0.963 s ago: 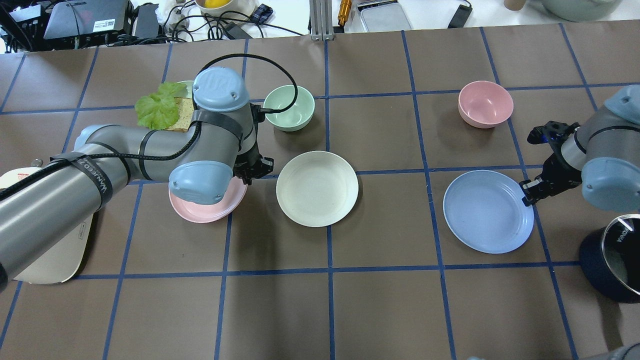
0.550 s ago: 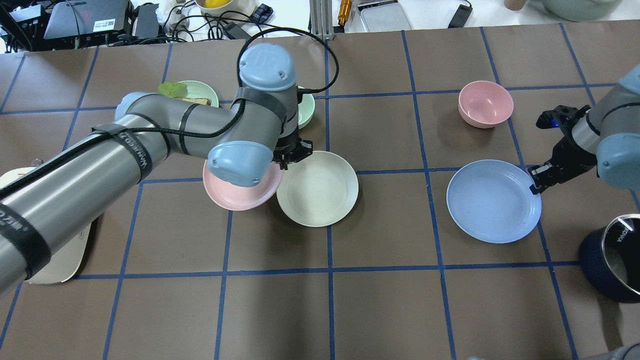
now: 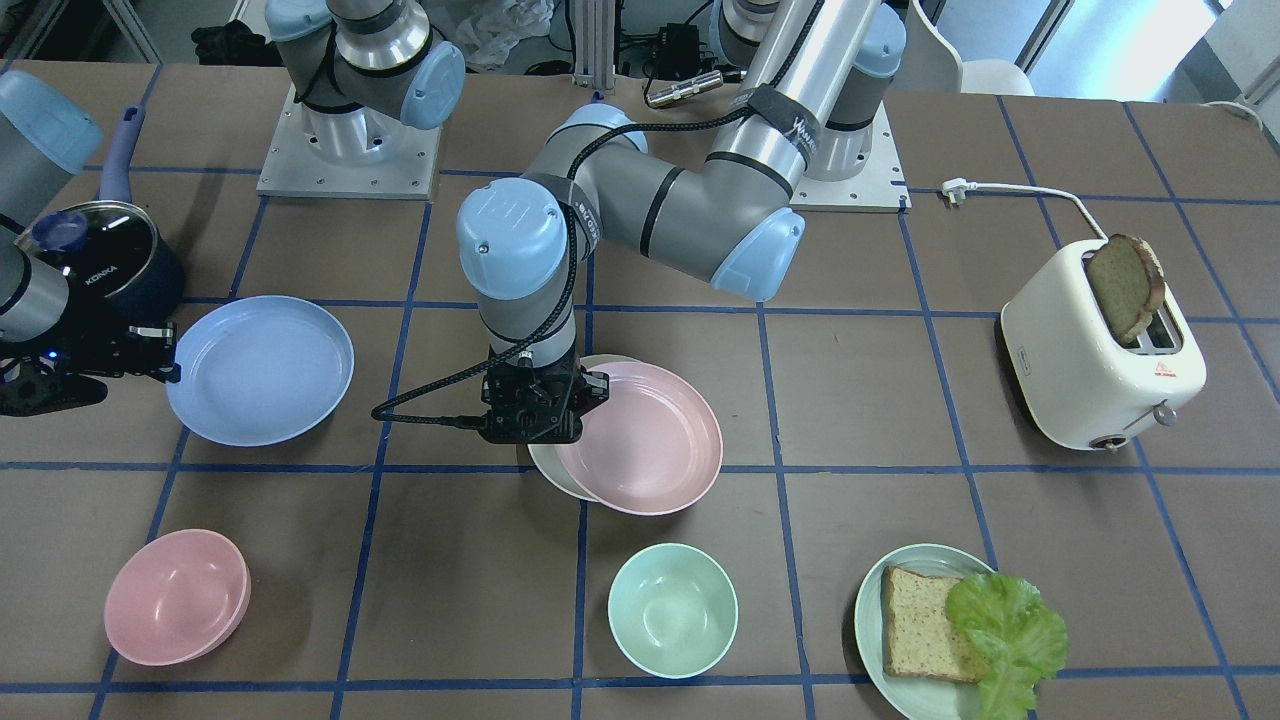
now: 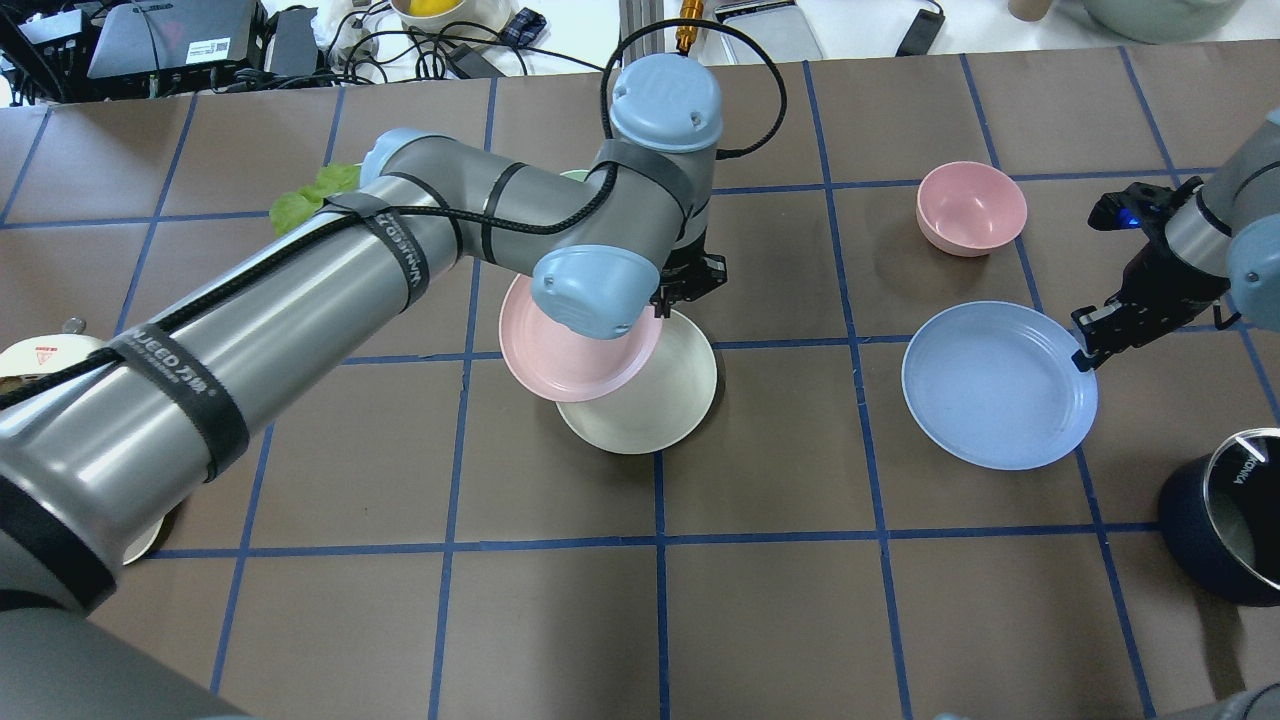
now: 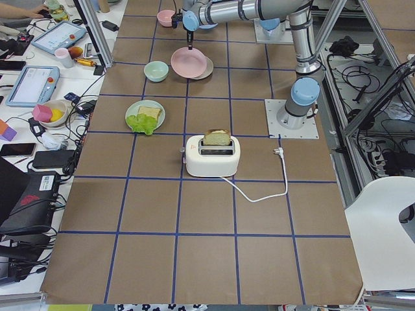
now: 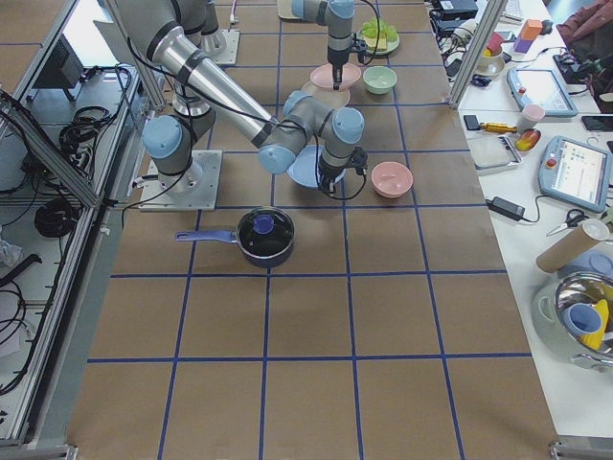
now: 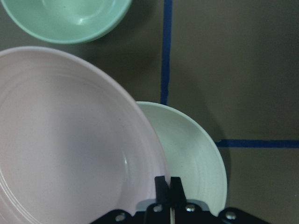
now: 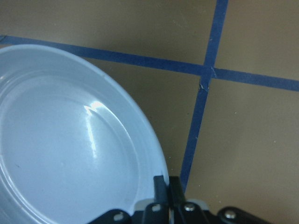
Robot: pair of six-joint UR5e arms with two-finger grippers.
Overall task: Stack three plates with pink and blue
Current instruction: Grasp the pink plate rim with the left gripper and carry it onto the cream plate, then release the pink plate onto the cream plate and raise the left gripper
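Note:
My left gripper (image 4: pixel 668 302) is shut on the rim of the pale pink plate (image 4: pixel 575 348) and holds it over the cream-white plate (image 4: pixel 650 410), overlapping most of it. The left wrist view shows the pink plate (image 7: pixel 65 140) above the cream plate (image 7: pixel 196 154), with the gripper (image 7: pixel 168 184) pinching the pink rim. In the front view the pink plate (image 3: pixel 650 435) hides most of the cream plate (image 3: pixel 545 468). My right gripper (image 4: pixel 1083 357) is shut on the rim of the light blue plate (image 4: pixel 995 385), seen close in the right wrist view (image 8: pixel 70 149).
A mint bowl (image 3: pixel 672 610), a pink bowl (image 4: pixel 970 208), a green plate with bread and lettuce (image 3: pixel 950 630), a toaster (image 3: pixel 1095 350) and a dark pot (image 4: pixel 1225 515) stand around the plates.
My left arm carried the pink plate rightward until it hangs over the cream plate. My right arm shifted the blue plate a little away from me.

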